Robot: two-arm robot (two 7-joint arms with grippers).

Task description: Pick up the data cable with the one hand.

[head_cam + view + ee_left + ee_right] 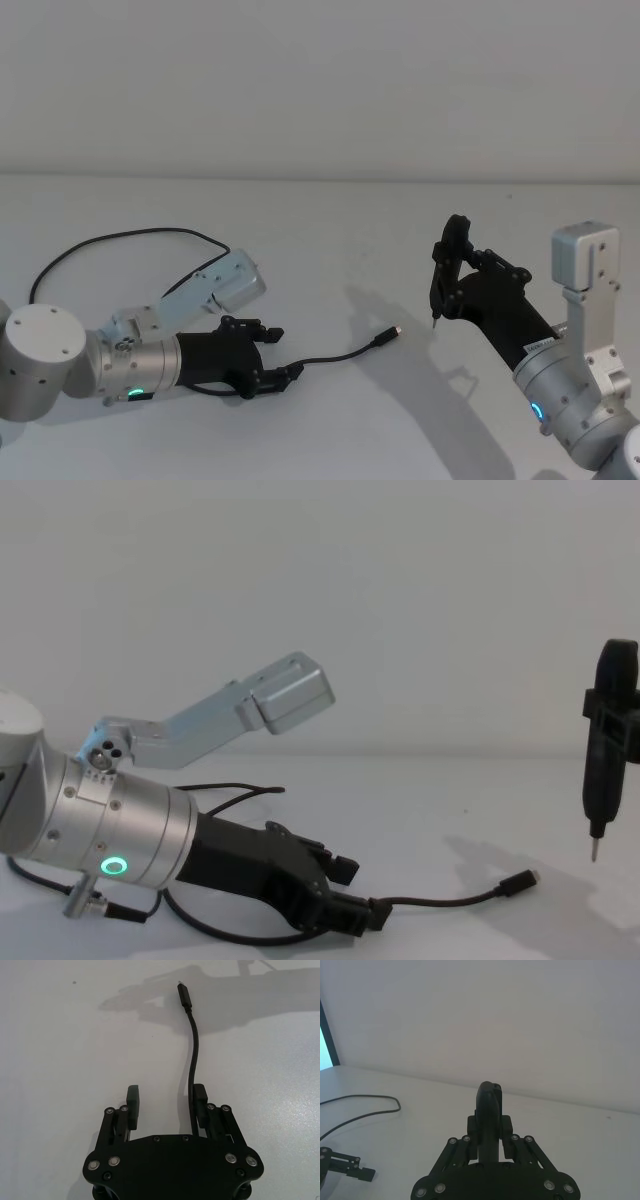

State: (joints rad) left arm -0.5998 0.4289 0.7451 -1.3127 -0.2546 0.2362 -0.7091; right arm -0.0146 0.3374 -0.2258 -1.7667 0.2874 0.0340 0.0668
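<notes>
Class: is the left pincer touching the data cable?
Cannot tell. In the left wrist view the data cable runs inside the open left pincer, tight along one finger, but neither contact nor gap shows plainly. The right pincer grips a black tool.

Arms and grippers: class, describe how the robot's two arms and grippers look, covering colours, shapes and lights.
Both arms are thick silver cylinders. The left arm bears a green ring light; the right arm shows a small blue light. The left gripper and right gripper are black, with blocky fingers on screw-jointed linkages.
</notes>
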